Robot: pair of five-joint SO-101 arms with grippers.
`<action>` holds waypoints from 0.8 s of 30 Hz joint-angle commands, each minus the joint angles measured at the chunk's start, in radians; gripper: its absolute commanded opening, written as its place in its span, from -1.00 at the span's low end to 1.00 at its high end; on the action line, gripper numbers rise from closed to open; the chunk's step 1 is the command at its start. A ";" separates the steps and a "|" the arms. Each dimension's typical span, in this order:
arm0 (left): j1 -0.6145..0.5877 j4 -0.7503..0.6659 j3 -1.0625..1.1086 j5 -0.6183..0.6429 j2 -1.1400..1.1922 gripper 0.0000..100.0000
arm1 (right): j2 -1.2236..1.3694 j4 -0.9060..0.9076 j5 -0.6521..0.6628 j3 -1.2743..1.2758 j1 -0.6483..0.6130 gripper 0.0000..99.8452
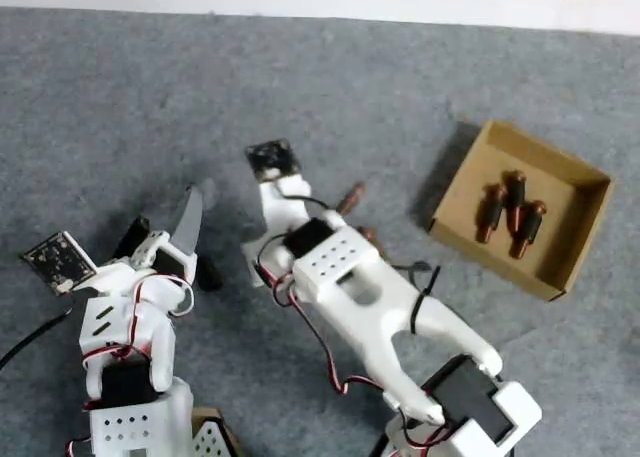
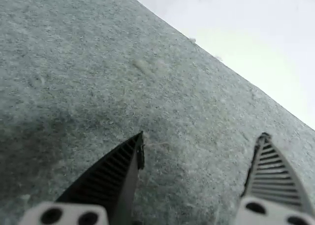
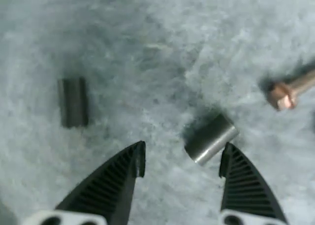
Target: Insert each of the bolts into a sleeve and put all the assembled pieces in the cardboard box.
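My right gripper [image 3: 183, 147] hangs open just above the mat. A short grey sleeve [image 3: 211, 138] lies on its side close to one of the fingertips, not gripped. A dark sleeve [image 3: 74, 102] lies farther off, and a copper bolt [image 3: 285, 92] lies at the edge of that view. From above, one bolt [image 1: 350, 195] lies beside the right arm [image 1: 335, 262], and a second bolt [image 1: 370, 237] is half hidden by it. My left gripper [image 2: 203, 136] is open over bare mat, holding nothing. The cardboard box [image 1: 548, 155] holds three assembled pieces [image 1: 515, 212].
The grey felt mat [image 1: 120, 97] covers the table up to a pale edge at the back. A dark sleeve [image 1: 208, 274] lies between the two arms. The left arm [image 1: 130, 317] sits at the front left.
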 commanded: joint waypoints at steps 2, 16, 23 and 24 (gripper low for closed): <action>-0.008 -0.002 -0.019 0.003 -0.010 -0.34 | -0.035 -0.065 -0.081 0.045 -0.008 -0.56; -0.008 -0.002 -0.018 0.003 -0.010 -0.34 | 0.220 -0.062 -0.083 0.019 0.019 -0.56; -0.008 -0.002 -0.016 0.003 -0.010 -0.34 | 0.229 -0.061 -0.084 -0.028 0.099 -0.56; -0.008 -0.002 -0.016 0.003 -0.010 -0.34 | 0.229 -0.061 -0.086 -0.035 0.111 -0.56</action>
